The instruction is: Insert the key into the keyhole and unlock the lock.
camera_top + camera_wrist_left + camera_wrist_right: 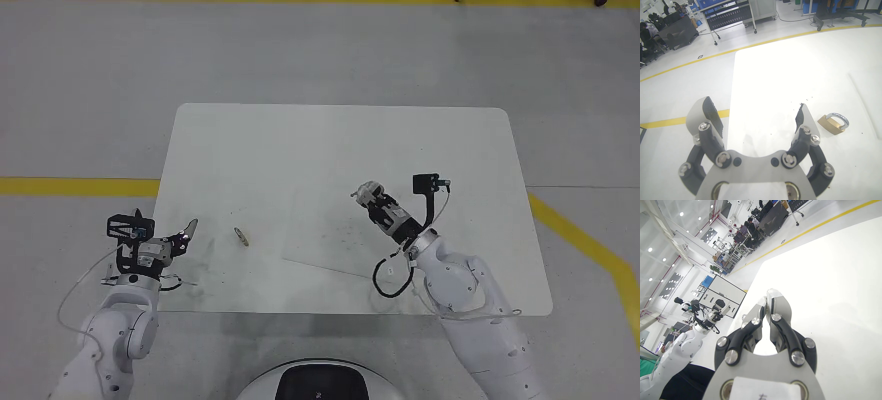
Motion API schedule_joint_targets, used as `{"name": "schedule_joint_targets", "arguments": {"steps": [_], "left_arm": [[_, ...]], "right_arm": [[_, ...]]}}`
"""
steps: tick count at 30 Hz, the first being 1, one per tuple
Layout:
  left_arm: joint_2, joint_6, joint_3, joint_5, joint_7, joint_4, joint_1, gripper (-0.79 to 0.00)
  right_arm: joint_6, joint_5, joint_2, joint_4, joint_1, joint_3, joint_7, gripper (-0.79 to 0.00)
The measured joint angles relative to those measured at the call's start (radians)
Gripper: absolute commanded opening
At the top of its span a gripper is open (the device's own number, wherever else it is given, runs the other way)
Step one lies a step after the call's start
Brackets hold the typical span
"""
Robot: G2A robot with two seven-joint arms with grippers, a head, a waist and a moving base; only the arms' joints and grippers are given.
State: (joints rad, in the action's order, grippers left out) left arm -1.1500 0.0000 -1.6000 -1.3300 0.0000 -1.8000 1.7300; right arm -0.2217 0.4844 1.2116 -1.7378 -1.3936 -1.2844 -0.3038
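My left gripper [754, 102] stands wide at the table [791, 66] edge, padlock [831, 126] just beside; right gripper [767, 302] pinched closed, mid-table.

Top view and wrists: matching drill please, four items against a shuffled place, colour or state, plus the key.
Items:
1 padlock
2 left gripper
3 right gripper
4 floor line

Matches:
a shut, over the table
b yellow
c brass, lying on the table
d wide open, at the table's edge

Pairs: 1-c, 2-d, 3-a, 4-b
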Motion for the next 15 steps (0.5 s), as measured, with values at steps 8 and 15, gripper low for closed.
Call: {"name": "schedule_joint_targets", "arguments": {"steps": [8, 15], "left_arm": [[-0.003, -0.011, -0.029, 0.076, 0.035, -0.028, -0.004, 0.0], [-0.01, -0.377, -0.01, 0.745, -0.152, -0.024, -0.079, 0.0]], "right_arm": [[-0.01, -0.046, 0.003, 0.007, -0.012, 0.005, 0.007, -0.785], [-0.04, -0.222, 0.013, 0.018, 0.008, 0.019, 0.009, -0.785]]}}
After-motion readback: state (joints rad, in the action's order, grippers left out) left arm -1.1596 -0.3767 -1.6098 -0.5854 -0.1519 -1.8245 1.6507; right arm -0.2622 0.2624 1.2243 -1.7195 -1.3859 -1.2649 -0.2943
